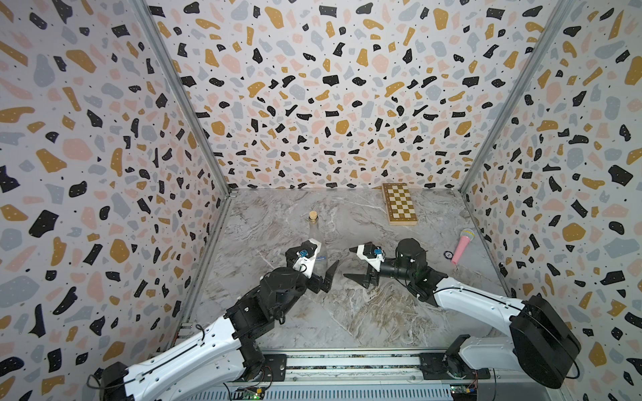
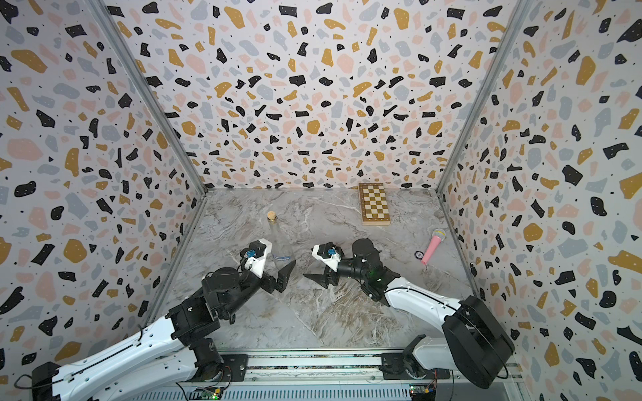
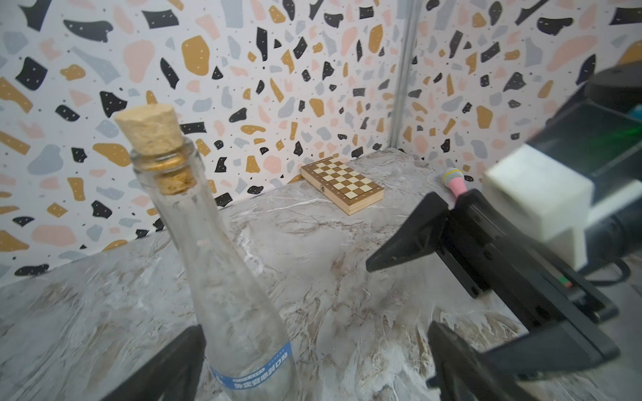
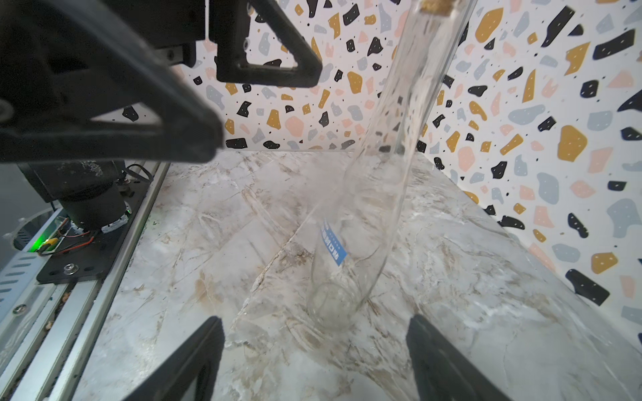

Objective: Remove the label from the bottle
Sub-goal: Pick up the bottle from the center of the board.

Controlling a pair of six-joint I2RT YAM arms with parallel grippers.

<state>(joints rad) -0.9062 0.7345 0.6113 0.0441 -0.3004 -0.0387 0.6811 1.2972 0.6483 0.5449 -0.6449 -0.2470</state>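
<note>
Bottle (image 1: 314, 232) stands upright on the bench (image 1: 347, 323), left of centre, about midway between back and front edges; cork (image 1: 313, 216) in the neck. We note the label (image 1: 322, 258) stuck low on the body, a blue band with white print, turned toward the front right; it also reads clearly in both wrist views (image 3: 253, 371) (image 4: 333, 244). Left end effector (image 3: 314, 328): jaws spread wide, nothing between them, the bottle standing ahead, beyond the fingertips. One finger (image 1: 331, 270) sits just right of the label in a top view. Right end effector (image 4: 314, 319): jaws apart, nothing between them, facing the bottle from the right, near it but not touching. Chessboard (image 1: 398, 204) lies at the back edge, toward the right back corner. Pink microphone (image 1: 462, 245) lies along the right edge, a small dark disc (image 1: 449, 255) just beside it.
</note>
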